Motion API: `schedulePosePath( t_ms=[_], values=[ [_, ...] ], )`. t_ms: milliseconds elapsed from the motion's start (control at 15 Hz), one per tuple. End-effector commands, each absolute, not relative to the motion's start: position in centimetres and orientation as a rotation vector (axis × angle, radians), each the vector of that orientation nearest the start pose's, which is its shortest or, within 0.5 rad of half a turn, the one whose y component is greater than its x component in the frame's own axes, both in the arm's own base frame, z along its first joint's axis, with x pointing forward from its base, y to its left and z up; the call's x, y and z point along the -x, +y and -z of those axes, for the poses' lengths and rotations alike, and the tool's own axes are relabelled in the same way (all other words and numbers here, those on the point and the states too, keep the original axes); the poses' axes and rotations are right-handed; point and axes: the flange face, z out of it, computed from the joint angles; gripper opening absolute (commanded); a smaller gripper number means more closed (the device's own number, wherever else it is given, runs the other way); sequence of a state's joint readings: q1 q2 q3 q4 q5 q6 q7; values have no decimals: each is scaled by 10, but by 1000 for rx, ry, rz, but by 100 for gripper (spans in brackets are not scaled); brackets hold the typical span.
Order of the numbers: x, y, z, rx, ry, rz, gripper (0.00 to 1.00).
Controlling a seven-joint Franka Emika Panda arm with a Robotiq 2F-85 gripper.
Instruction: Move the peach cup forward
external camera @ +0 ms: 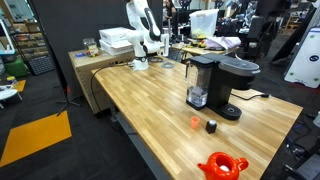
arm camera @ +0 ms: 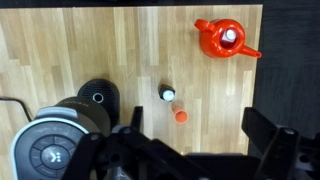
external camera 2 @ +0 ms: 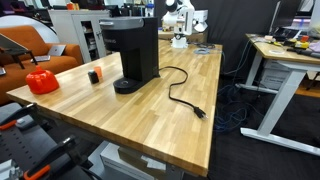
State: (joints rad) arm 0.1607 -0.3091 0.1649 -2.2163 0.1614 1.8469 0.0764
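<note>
coffee maker (arm camera: 60, 140): black, round-topped, cut off at the frame edge
black cylinder (arm camera: 168, 95): tiny, upright on the wood-plank table (arm camera: 60, 50)
peach cup (arm camera: 180, 116): smooth plastic, just beside the cylinder
red item (arm camera: 225, 38): glossy, round
gripper (arm camera: 200, 150): jaws wide, empty, blurred

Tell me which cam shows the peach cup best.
Wrist view: the peach cup is seen top-down, unobstructed, apart from the black cylinder. In both exterior views it is a tiny speck near the coffee maker.
</note>
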Motion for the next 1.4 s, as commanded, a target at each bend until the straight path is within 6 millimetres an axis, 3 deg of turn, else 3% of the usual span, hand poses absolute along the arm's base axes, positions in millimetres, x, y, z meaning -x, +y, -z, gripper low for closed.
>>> schedulePosePath(
  t_ms=[0, 67, 200, 933, 1133, 1333],
  values=[
    [-445, 185, -471, 3020, -322, -109, 100],
    [-433, 180, -479, 3031, -327, -120, 100],
    [-442, 187, -463, 3027, -331, -128, 100],
    [-446, 188, -468, 3017, -325, -118, 100],
    [-460, 202, -471, 3060, -359, -26, 100],
    [-473, 228, -474, 3092, -460, 70, 100]
  ],
)
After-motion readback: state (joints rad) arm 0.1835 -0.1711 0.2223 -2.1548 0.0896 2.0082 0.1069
